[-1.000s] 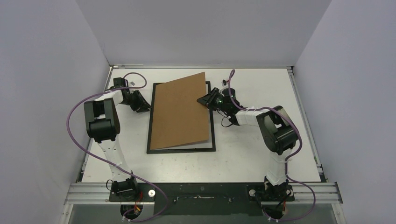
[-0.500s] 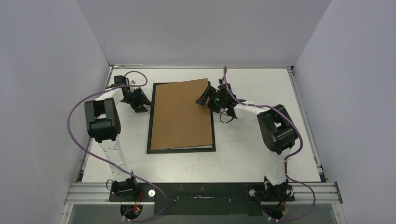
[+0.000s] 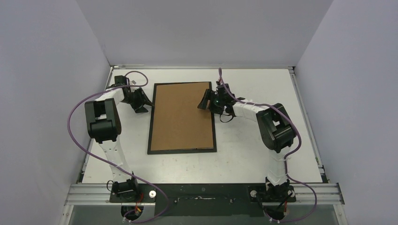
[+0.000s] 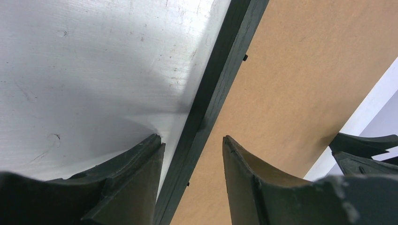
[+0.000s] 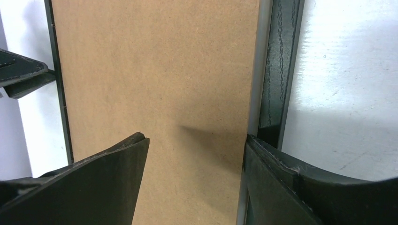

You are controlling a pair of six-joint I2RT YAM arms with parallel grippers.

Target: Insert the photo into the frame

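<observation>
While matte cardboard backing (image 3: 182, 116) filled the thin black frame (image 3: 182, 150), the left gripper (image 4: 192, 139) stood parted. The right gripper (image 5: 195, 139) gaped wide.

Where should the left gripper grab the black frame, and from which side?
The frame by its left rail, from above, one finger each side: it lies flat and the cardboard backing fills it, so only the thin rail looks pinchable.
</observation>
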